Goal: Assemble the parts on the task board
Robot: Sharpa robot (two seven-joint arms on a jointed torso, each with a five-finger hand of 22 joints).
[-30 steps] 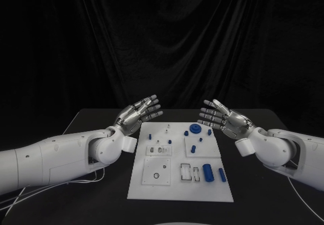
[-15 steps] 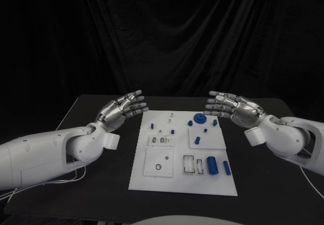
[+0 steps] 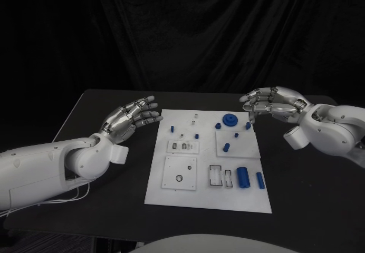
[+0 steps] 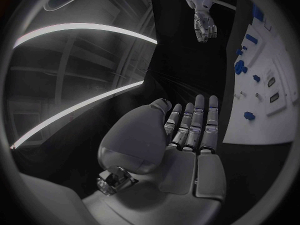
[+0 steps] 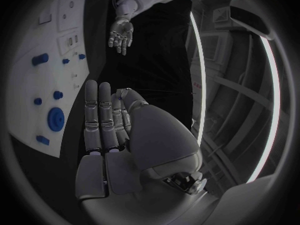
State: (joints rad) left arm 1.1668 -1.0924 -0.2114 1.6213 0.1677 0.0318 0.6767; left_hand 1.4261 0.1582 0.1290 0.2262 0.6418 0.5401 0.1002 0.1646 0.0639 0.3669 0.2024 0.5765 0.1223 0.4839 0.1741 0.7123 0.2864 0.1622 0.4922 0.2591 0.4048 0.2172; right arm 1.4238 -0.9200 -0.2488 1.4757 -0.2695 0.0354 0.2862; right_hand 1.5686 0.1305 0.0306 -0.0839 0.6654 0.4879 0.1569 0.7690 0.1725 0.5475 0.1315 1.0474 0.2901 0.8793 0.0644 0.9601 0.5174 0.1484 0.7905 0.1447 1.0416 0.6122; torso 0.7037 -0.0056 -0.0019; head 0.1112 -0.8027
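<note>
My left hand (image 3: 131, 117) hovers open beside the task board's (image 3: 207, 197) left edge; my right hand (image 3: 272, 103), open too, hangs over its far right corner.

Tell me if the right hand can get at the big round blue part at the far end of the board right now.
Probably yes. The right hand holds nothing and hovers beside the round blue part, with nothing between them on the task board.

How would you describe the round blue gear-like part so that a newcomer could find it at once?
Start at the white task board in the middle of the black table. Go to its far edge, toward the right hand. The round blue part there is a wide disc, broader than the small blue pegs around it.
</note>
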